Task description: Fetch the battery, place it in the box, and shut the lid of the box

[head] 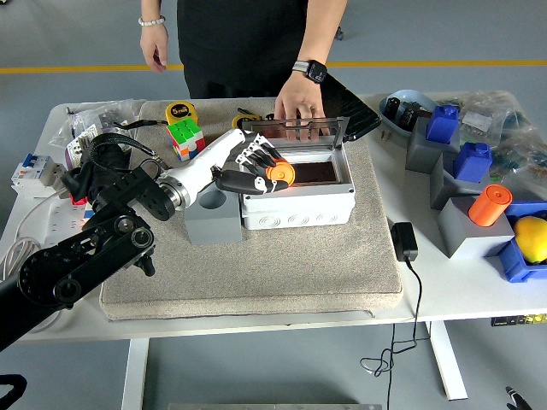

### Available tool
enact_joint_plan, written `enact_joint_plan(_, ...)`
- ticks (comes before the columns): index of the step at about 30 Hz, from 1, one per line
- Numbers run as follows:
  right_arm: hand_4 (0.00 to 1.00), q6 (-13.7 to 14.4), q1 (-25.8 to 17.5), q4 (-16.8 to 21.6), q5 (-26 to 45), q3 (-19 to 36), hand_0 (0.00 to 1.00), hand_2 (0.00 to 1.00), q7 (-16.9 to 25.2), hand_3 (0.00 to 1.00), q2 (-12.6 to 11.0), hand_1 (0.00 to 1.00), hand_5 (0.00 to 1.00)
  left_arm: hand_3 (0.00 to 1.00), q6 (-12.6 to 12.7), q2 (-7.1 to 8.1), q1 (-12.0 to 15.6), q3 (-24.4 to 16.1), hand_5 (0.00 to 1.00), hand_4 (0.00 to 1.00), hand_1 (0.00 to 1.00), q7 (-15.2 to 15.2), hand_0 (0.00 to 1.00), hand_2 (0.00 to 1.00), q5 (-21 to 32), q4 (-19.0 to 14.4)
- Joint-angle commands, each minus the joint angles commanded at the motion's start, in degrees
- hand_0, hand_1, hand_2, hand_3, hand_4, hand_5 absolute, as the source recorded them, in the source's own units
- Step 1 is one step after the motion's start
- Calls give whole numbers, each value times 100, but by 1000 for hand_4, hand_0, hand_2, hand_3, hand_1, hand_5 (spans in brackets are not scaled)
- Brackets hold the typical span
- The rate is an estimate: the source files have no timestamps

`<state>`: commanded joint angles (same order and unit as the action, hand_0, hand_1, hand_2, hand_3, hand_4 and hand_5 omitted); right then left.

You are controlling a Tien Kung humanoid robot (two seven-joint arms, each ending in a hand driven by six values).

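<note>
1. Head view: the left hand (248,171) is seen at the left rim of the box (297,205), fingers curled loosely and black fingertips just beside the orange battery (280,174); a firm grasp cannot be confirmed.
2. The battery is already inside the box.
3. The clear lid (301,131) is held upright at the far edge by a person's hand (297,98); it should be swung down afterwards.
4. A grey block (212,218) with an empty round socket is seen touching the box's left wall.
</note>
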<state>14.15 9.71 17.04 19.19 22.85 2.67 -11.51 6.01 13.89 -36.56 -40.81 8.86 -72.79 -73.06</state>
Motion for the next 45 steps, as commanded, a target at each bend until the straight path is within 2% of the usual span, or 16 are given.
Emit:
enact_joint_plan(7,871,-13,-23,7,6,36,658,632,-10,532,-5,635,435,544,64,-255,-205,286,268,951,581,-86,463,565,269,79)
enact_joint_plan(13,871,-20,-12,14,16,11,658,632,1,532,1,635,435,546,144,-753,-571,504,260,945,581,-214,460,566,505,467)
enact_joint_plan(16,871,-2,-1,31,-21,39,658,632,16,532,2,635,435,546,149,-911,-701,584,260,945,581,-242,460,566,623,660)
enact_joint_plan(18,871,5,4,37,-34,41,658,632,19,532,0,635,434,546,140,-957,-751,622,258,944,584,-235,458,566,638,722)
enact_joint_plan(22,871,12,-1,36,-37,65,658,632,18,532,-3,635,434,546,119,-899,-710,548,258,944,584,-201,458,566,543,617)
enact_joint_plan(26,871,-14,-27,15,7,38,658,632,-2,532,-4,635,435,545,114,-742,-566,250,260,943,578,-171,455,565,398,422)
enact_joint_plan(29,871,-27,-36,8,15,30,658,632,1,532,3,635,435,545,101,-602,-436,35,260,943,578,-131,455,565,318,236)
enact_joint_plan(32,872,-17,-28,13,-21,66,658,632,16,532,9,635,435,543,104,-374,-217,-157,263,945,569,-119,442,563,181,12)
enact_joint_plan(37,872,0,-26,18,-57,102,658,632,23,532,10,635,436,542,133,-80,64,-376,267,947,568,-161,441,561,112,-116)
enact_joint_plan(41,872,-14,-37,11,-38,93,658,632,12,532,15,635,436,542,169,25,173,-404,267,947,568,-197,441,561,112,-70)
enact_joint_plan(45,871,-13,-30,15,-42,108,658,631,10,531,16,635,433,542,151,-8,165,-202,264,945,567,-156,442,561,42,60)
